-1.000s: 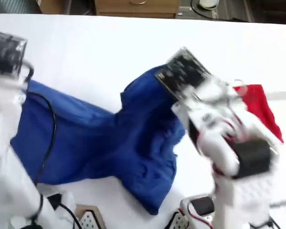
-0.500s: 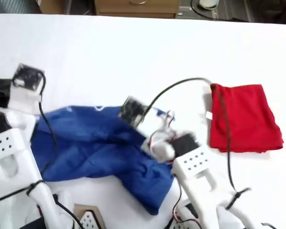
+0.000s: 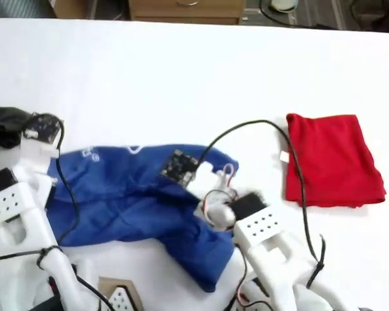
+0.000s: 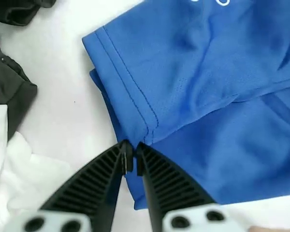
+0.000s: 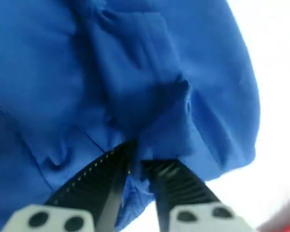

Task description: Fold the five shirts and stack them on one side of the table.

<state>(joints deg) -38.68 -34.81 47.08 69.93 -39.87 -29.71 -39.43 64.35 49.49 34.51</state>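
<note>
- A folded red shirt point(image 3: 330, 159) lies flat on the white table point(image 3: 181, 71), well apart from the blue shirt point(image 3: 129, 201), toward the right arm's side.
- A black cable point(image 3: 246, 125) arcs from the right arm point(image 3: 259, 227) over the bare table and runs down along the red shirt's near edge.
- A dark cloth point(image 3: 3, 122) sits at the table's edge just beyond the left arm point(image 3: 19, 207). The left wrist view shows it point(image 4: 9, 92) beside a white cloth point(image 4: 19, 169), both near the blue shirt's hem.
- The blue shirt lies rumpled across the middle of the table, between the two arms.
- The left gripper point(image 4: 130, 157) is low at one end of the blue shirt point(image 4: 208, 96), jaws nearly together, pinching the stitched hem at its corner.
- The right gripper point(image 5: 135, 162) is pressed down at the other end, jaws closed on a raised fold of the blue shirt point(image 5: 135, 72).
- From above, each arm's wrist covers its own fingertips and the cloth beneath.
- The blue shirt's right edge is partly masked by the right arm.
</note>
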